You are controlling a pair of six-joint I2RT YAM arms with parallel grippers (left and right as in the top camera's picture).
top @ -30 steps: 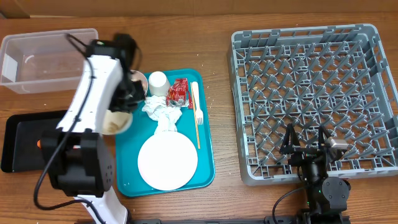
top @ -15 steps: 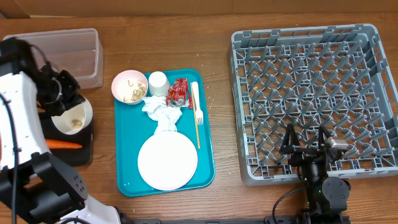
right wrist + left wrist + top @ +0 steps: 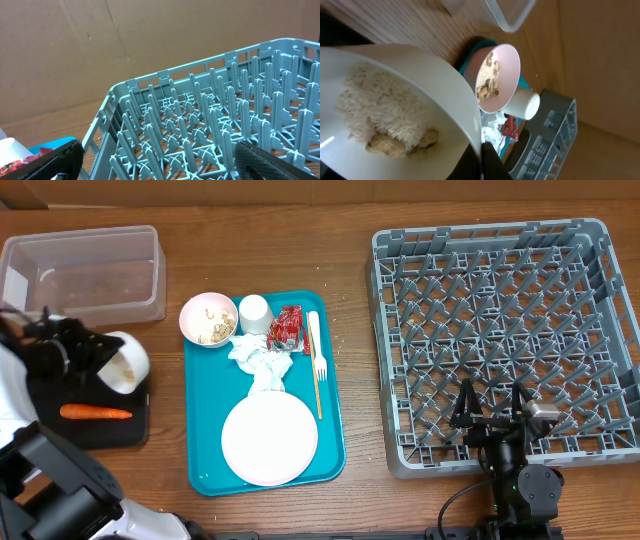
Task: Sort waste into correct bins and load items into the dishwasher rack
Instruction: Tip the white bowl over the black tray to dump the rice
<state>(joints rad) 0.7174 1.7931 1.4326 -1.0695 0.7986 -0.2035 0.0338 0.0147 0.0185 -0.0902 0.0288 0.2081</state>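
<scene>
My left gripper [image 3: 98, 352] is shut on the rim of a pale bowl [image 3: 125, 362] holding beige rice scraps [image 3: 380, 112], tilted over the black tray [image 3: 40, 430], where an orange carrot [image 3: 95, 413] lies. The clear tub [image 3: 85, 275] stands behind it. On the teal tray sit a second bowl with scraps [image 3: 208, 319], a white cup [image 3: 255, 313], a red wrapper [image 3: 288, 326], crumpled napkins [image 3: 262, 360], a fork [image 3: 317, 360] and the large plate [image 3: 269, 439]. My right gripper [image 3: 492, 416] is open and empty at the front edge of the grey-blue rack [image 3: 505, 340].
The teal serving tray [image 3: 335, 442] lies between the bins and the rack. The rack [image 3: 210, 130] fills the right wrist view, cardboard wall behind. Bare wooden table lies between tray and rack.
My left arm has carried the bowl of rice from the teal tray leftward to above the black tray and tilted it. The right arm has not moved.
</scene>
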